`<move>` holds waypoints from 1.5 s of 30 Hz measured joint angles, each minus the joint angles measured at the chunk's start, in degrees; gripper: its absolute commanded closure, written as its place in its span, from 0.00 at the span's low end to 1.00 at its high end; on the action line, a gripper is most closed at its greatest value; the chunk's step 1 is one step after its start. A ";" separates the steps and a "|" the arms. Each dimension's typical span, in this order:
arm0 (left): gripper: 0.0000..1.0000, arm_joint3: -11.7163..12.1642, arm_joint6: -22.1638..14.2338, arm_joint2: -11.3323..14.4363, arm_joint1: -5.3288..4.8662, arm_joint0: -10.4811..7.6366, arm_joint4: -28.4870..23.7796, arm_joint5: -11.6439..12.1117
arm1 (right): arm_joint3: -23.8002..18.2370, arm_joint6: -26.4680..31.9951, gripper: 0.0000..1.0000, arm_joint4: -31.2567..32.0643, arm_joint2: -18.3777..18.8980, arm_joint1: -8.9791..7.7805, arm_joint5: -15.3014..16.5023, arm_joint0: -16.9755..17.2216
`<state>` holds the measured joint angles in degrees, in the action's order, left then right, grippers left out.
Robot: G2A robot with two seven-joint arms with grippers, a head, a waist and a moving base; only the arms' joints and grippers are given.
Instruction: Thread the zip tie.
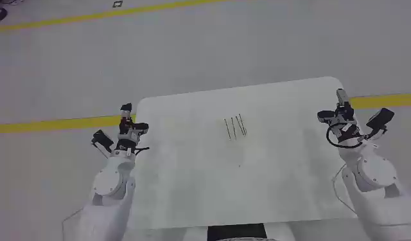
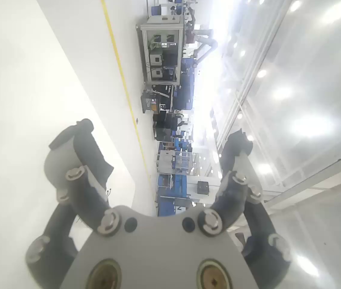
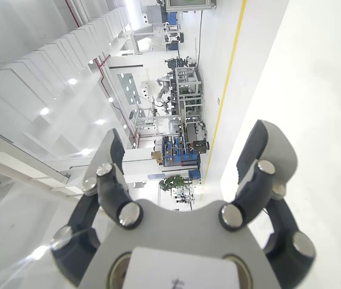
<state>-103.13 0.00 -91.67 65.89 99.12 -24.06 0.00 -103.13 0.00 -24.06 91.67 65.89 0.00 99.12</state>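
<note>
The zip ties (image 1: 235, 126) lie in a small bunch near the middle of the table (image 1: 192, 177), a little toward its far edge, well apart from both grippers. They are thin dark strips lying roughly side by side and pointing away from the robot. There seem to be three or four, but they are too fine to count for sure, and two of them may cross.

The left gripper (image 1: 126, 110) sits just off the table's left edge, level with the ties. In its wrist view the jaws are spread wide with nothing between them. The right gripper (image 1: 342, 97) sits at the far right corner of the table. Its jaws are also spread wide and hold nothing.

White tabletop runs from the ties out to each gripper.

Two yellow lines (image 1: 160, 6) cross the pale floor (image 1: 212, 48), one far off and one passing behind the table. One small square mark (image 1: 117, 4) sits by the far line
</note>
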 measured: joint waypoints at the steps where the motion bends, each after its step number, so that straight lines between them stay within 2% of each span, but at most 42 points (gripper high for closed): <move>1: 0.00 0.00 0.00 0.00 0.00 0.00 0.00 0.00 | 0.00 0.00 0.00 0.00 0.00 0.00 0.00 0.00; 2: 0.00 0.00 0.00 0.00 0.00 0.00 0.00 0.00 | 0.00 0.00 0.00 0.00 0.00 0.00 0.00 0.00; 3: 0.22 0.00 0.00 0.00 0.00 0.00 0.00 0.00 | 0.00 0.00 0.00 0.00 0.00 0.00 0.00 0.00; 4: 0.00 0.00 0.00 0.00 0.00 0.00 0.00 0.00 | 0.00 0.00 0.22 0.00 0.00 0.00 0.00 0.00; 5: 0.22 0.00 0.00 0.00 0.00 0.00 0.00 0.00 | 0.00 0.00 0.00 0.00 0.00 0.00 0.00 0.00; 6: 0.00 0.00 0.00 0.00 0.00 0.00 0.00 0.00 | 0.00 0.00 0.00 0.00 0.00 0.00 0.00 0.00; 9: 0.00 -0.16 -0.13 0.15 -0.01 -0.12 0.13 0.10 | 0.00 0.00 0.00 0.00 0.00 0.00 0.00 0.00; 14: 0.00 -3.14 -4.82 4.71 0.14 -1.25 4.47 0.18 | 0.00 0.00 0.00 0.00 0.00 0.00 0.00 0.00; 16: 0.00 -3.58 -3.45 6.32 0.33 -1.32 6.44 -0.27 | 0.00 0.00 0.00 0.00 0.00 0.00 0.00 0.00; 18: 0.00 -3.47 1.13 7.80 0.57 -1.50 9.84 -2.21 | 0.00 0.00 0.00 0.00 0.00 0.00 0.00 0.00; 20: 0.00 -3.45 2.99 7.94 0.60 -1.55 10.32 -2.58 | 0.00 0.00 0.00 0.00 0.00 0.00 0.00 0.00; 24: 0.00 -3.45 1.50 7.84 0.59 -1.54 9.89 -2.38 | 0.00 0.00 0.00 0.00 0.00 0.00 0.00 0.00; 45: 0.00 -3.45 1.55 7.85 0.59 -1.54 9.91 -2.39 | 0.00 0.00 0.00 0.00 0.00 0.00 0.00 0.00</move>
<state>-106.59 1.55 -83.83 66.48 97.58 -14.15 -2.39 -103.13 0.00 -24.06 91.67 65.89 0.00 99.12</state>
